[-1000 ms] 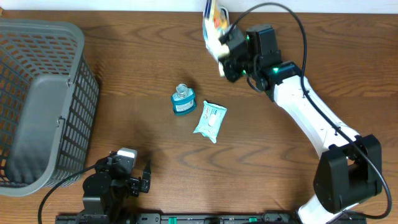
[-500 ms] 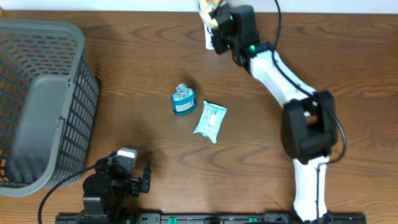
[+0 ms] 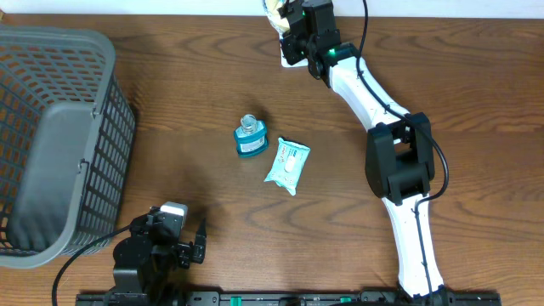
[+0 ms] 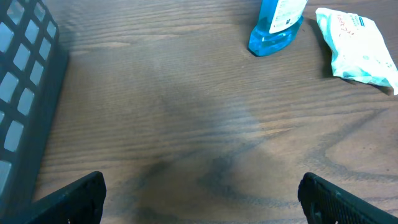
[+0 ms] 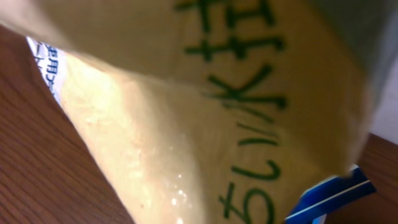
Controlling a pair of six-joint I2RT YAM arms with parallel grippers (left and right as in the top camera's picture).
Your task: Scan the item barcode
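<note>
The item is a yellow packet (image 3: 274,9) with green print, held up at the table's far edge by my right gripper (image 3: 291,24), which is shut on it. It fills the right wrist view as a yellow packet (image 5: 205,112) with a blue corner at the lower right and hides the fingers there. No barcode shows on the side facing the camera. My left gripper (image 3: 172,231) rests at the front left, open, with its left gripper (image 4: 202,200) holding nothing over bare wood.
A blue bottle (image 3: 250,138) and a pale blue wipes pack (image 3: 287,163) lie mid-table; the left wrist view has the bottle (image 4: 277,25) and wipes pack (image 4: 357,46) ahead. A grey basket (image 3: 51,136) fills the left side.
The right arm has swung left and toward the far edge, carrying the yellow packet with it. The left arm, bottle and wipes pack have not moved.
</note>
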